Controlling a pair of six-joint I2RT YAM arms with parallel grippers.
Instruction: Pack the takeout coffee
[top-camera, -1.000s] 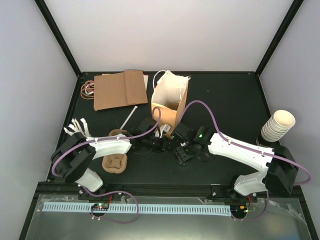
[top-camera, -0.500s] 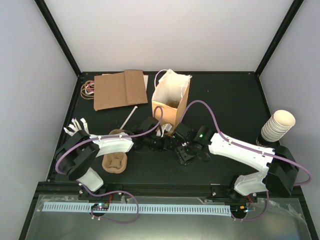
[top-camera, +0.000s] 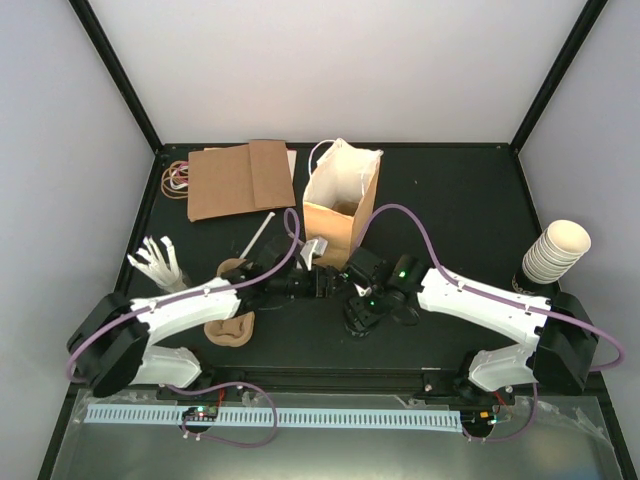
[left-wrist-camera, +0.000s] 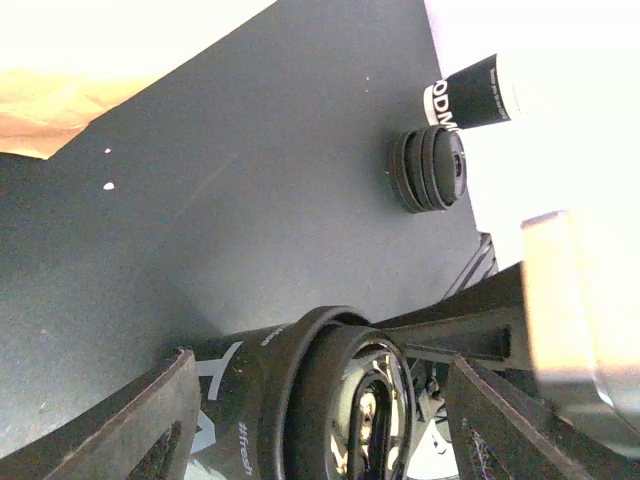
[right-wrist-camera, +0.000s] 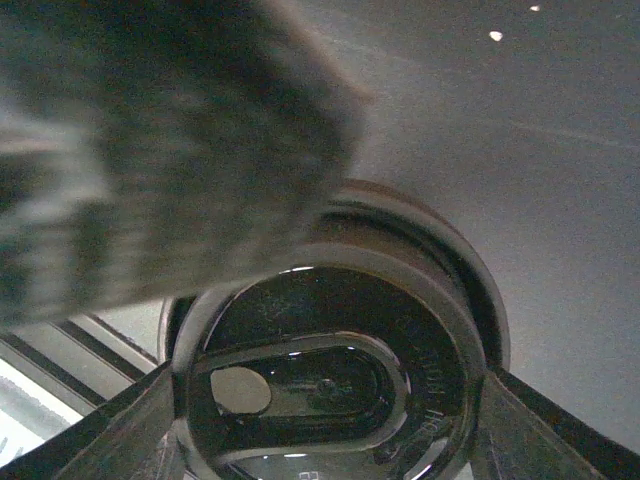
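We see the left gripper (left-wrist-camera: 320, 365) spread loosely around a takeout coffee cup (left-wrist-camera: 250, 400), while the right gripper (right-wrist-camera: 325, 385) flanks a black lid (right-wrist-camera: 400, 340), and we cannot tell whether it is pinching it.

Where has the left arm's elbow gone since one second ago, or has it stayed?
Yes, it moved. The left arm's elbow swung toward the near-left corner of the top view, away from the white utensils that it stood beside.
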